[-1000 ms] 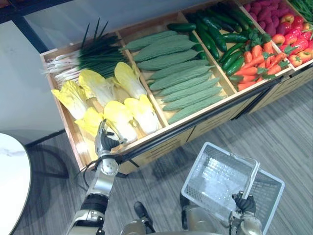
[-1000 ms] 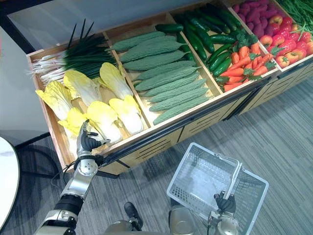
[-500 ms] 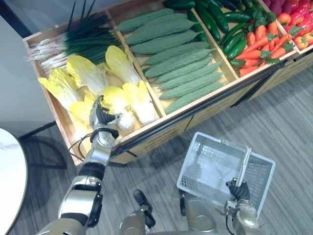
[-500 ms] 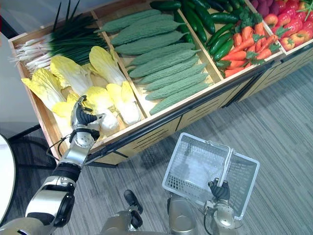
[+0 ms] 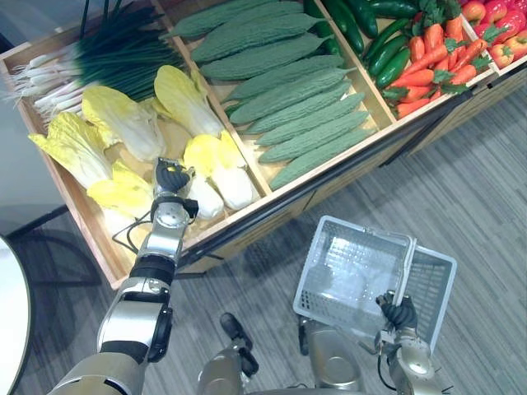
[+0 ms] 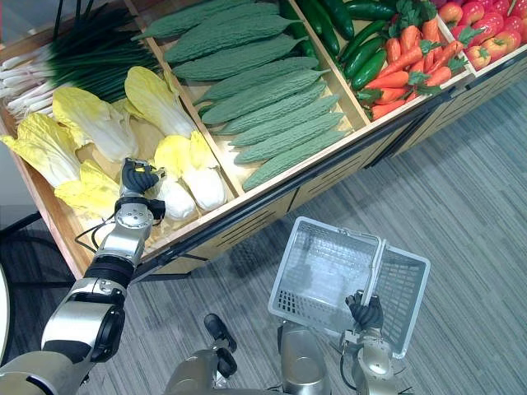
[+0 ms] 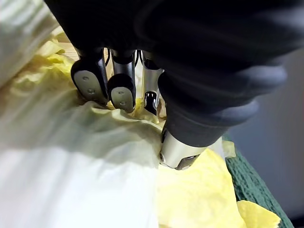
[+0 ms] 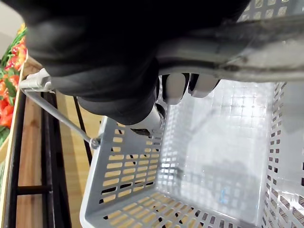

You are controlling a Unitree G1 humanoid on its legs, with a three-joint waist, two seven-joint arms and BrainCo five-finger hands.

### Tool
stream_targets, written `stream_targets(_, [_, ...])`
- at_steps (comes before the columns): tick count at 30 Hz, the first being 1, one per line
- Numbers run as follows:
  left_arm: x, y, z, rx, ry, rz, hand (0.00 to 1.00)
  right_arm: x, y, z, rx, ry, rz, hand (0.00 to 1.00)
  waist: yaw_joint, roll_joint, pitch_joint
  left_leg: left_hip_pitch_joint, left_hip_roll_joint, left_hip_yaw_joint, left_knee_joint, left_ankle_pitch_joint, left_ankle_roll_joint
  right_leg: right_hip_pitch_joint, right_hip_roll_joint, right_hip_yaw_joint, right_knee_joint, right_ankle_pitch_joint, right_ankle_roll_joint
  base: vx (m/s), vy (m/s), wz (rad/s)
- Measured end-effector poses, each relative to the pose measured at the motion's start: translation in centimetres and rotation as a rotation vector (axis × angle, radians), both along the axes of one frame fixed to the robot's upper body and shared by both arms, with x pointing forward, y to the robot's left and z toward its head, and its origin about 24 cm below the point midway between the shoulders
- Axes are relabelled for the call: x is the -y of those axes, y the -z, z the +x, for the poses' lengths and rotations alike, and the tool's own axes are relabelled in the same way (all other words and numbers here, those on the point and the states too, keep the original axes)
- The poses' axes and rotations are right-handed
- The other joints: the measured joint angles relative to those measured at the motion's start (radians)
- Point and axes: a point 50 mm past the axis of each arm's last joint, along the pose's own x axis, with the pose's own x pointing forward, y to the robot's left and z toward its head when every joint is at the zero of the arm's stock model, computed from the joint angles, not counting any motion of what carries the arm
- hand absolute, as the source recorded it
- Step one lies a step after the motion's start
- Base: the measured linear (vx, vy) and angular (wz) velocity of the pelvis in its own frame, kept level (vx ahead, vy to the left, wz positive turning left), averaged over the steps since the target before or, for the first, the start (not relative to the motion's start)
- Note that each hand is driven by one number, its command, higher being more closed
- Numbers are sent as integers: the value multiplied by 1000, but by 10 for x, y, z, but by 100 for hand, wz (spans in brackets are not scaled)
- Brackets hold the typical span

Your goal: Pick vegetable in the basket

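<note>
The left hand (image 5: 169, 178) is down in the wooden display crate (image 5: 177, 138), on the pale yellow-and-white leafy cabbage (image 7: 71, 180). Its fingers (image 7: 89, 85) are bent, w/ the dark tips pressed into the yellow leaf part, and the thumb touches the same leaf from the side. So the hand is closed on the cabbage, but I judge it has only the soft leaves, not the body.

The cabbage lies in the crate, not yet lifted. Its thick white part is beside the fingers and runs away from the wrist. Other cabbages lie close beside the fingers.

Step in hand, as I judge it: make the grasp secure before any lift. Leaves can slip or tear, so the fingers should go deeper, i.e. round the firm white part, w/ the thumb opposite. Then lift straight up, to avoid dragging the neighbours.

The bumpy green gourds (image 5: 305, 107) are in the next compartment, well apart from the fingers.

The light grey perforated plastic basket (image 5: 346, 276) is empty and hangs from the right hand (image 5: 401, 314), whose fingers are curled round its handle. It is well apart from the left fingers, beyond the crate's front edge, so the veg must clear that edge first.
</note>
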Motion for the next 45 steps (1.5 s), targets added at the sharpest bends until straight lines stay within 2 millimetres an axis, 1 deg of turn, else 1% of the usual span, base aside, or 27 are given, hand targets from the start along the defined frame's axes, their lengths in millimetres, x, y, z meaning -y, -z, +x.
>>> stream_targets(2, [3, 0, -5, 19, 12, 5, 100, 0, 0, 0, -2, 6, 0, 100, -1, 1, 1, 2, -2, -13, 0, 0, 0, 7, 0, -6, -2, 0, 0, 13, -7, 11])
stream_targets(5, [14, -5, -18, 85, 53, 24, 100, -2, 1, -1, -4, 2, -5, 100, 2, 2, 1, 6, -5, -24, 0, 0, 0, 17, 0, -15, -4, -1, 1, 0, -2, 10])
stream_targets(9, [28, -13, -39, 186, 78, -16, 100, 3, 6, -5, -31, 25, -9, 100, 5, 7, -1, 18, -6, -50, 0, 0, 1, 48, 1, -35, -18, -1, 1, 11, -13, 15])
stream_targets(10, [31, -15, -47, 216, 85, -20, 100, 4, 6, -6, -32, 29, -11, 100, 5, 9, -3, 21, -7, -54, -1, 0, 1, 52, 1, -37, -18, -1, 2, 24, -10, 8])
stream_targets(13, [38, -22, -61, 289, 99, -27, 100, 6, 6, -7, -35, 38, -12, 100, 7, 19, -8, 27, -10, -60, -2, 0, 1, 61, 0, -40, -22, -1, 2, 23, -2, 5])
stream_targets(15, [40, -22, -66, 306, 94, -26, 100, 7, 8, -8, -46, 43, -12, 100, 6, 24, -10, 39, -10, -67, -2, 0, 1, 80, 0, -46, -28, -1, 2, 30, -4, 8])
stream_targets(17, [42, -22, -72, 326, 96, -32, 100, 10, 11, -11, -61, 55, -14, 100, 7, 37, -19, 44, -9, -74, -3, -1, 1, 89, 0, -52, -33, -1, 2, 21, -8, 7])
stream_targets(20, [43, -17, -84, 327, 84, -58, 100, 13, 12, -13, -68, 71, -16, 100, 7, 57, -31, 50, -8, -77, -4, -1, 1, 100, 1, -55, -37, -2, 2, 13, -5, 3])
stream_targets(22, [40, -13, -94, 337, 41, -102, 100, 14, 12, -15, -72, 76, -16, 100, 8, 64, -35, 63, -5, -79, -4, -1, 1, 115, 4, -58, -38, -3, 2, 17, -13, 4])
stream_targets(23, [39, -13, -96, 344, 32, -108, 100, 14, 13, -15, -73, 77, -16, 100, 9, 66, -37, 65, -4, -81, -4, -1, 1, 118, 5, -60, -37, -3, 2, -1, -17, 6])
stream_targets(27, [41, -9, -111, 349, 15, -134, 100, 18, 13, -20, -80, 103, -17, 100, 14, 86, -52, 65, 2, -99, 0, 0, 1, 126, 8, -76, -32, -8, 0, -3, -18, 10])
stream_targets(28, [42, -6, -113, 342, 13, -148, 100, 19, 15, -24, -88, 110, -18, 100, 22, 94, -56, 71, 4, -103, 1, 0, 1, 135, 9, -80, -31, -10, -1, 6, -17, 10])
stream_targets(30, [43, -2, -116, 332, 12, -174, 100, 22, 15, -28, -97, 125, -21, 100, 32, 98, -64, 77, 6, -104, 4, 0, 1, 137, 10, -80, -18, -21, -4, 4, -20, 5])
stream_targets(32, [43, 0, -120, 330, 14, -199, 100, 21, 14, -27, -89, 126, -21, 100, 34, 97, -65, 75, 11, -111, 24, -8, -2, 134, 10, -79, 5, -33, -4, -2, -29, 2])
stream_targets(33, [43, 0, -124, 332, 12, -223, 100, 19, 12, -25, -74, 132, -19, 100, 35, 94, -66, 61, 18, -125, 73, -33, -4, 130, 12, -70, 20, -38, -5, -8, -40, -32])
stream_targets(34, [42, -1, -130, 344, 5, -248, 100, 16, 6, -20, -49, 130, -20, 100, 55, 90, -68, 34, 25, -191, 143, -76, -3, 107, 20, -37, 39, -43, -9, -12, -47, -62])
stream_targets(35, [43, -3, -133, 355, 8, -260, 100, 15, 2, -17, -32, 124, -23, 100, 71, 90, -68, 23, 28, -245, 173, -99, -6, 92, 29, -10, 50, -45, -10, -39, -52, -124])
stream_targets(36, [45, -7, -138, 380, 14, -279, 100, 10, -7, -10, 11, 104, -28, 100, 90, 94, -71, 3, 36, -323, 231, -159, -36, 65, 55, 43, 72, -51, -4, -41, -23, -106])
stream_targets(38, [51, -7, -139, 377, 44, -291, 100, 7, -16, -8, 52, 105, -32, 100, 82, 87, -76, -2, 38, -322, 266, -193, -29, 64, 61, 63, 75, -54, -5, -32, 25, -68])
stream_targets(39, [57, -8, -142, 375, 76, -303, 100, 3, -25, -9, 88, 99, -32, 100, 77, 77, -87, 0, 38, -308, 285, -220, -33, 49, 69, 94, 78, -52, 1, -33, 80, -82])
stream_targets(40, [62, -8, -145, 376, 103, -307, 100, -2, -34, -9, 124, 91, -31, 100, 81, 66, -101, 0, 43, -279, 299, -245, -33, 37, 80, 124, 79, -49, 7, -13, 80, -91])
stream_targets(41, [64, -8, -147, 377, 114, -311, 100, -3, -38, -9, 142, 83, -33, 100, 82, 60, -110, 0, 47, -261, 307, -254, -32, 31, 86, 142, 79, -47, 10, 33, 90, -97])
stream_targets(42, [67, -10, -148, 382, 136, -326, 100, -6, -45, -9, 171, 68, -42, 100, 79, 52, -118, 1, 57, -229, 334, -273, -32, 25, 96, 172, 78, -38, 16, 55, 81, -84])
stream_targets(43, [70, -10, -148, 381, 152, -329, 100, -8, -51, -9, 191, 58, -51, 100, 77, 46, -125, 2, 67, -203, 365, -286, -30, 16, 108, 199, 79, -27, 15, 56, 89, -99])
stream_targets(44, [71, -10, -148, 381, 160, -329, 100, -9, -56, -9, 209, 48, -60, 100, 79, 42, -129, 4, 78, -175, 388, -303, -29, 10, 121, 229, 79, -20, 18, 32, 105, -124])
stream_targets(45, [71, -11, -149, 381, 161, -332, 100, -14, -63, -5, 240, 24, -68, 100, 84, 36, -133, 10, 95, -137, 423, -323, -27, -6, 145, 267, 79, 0, 19, 23, 64, -167])
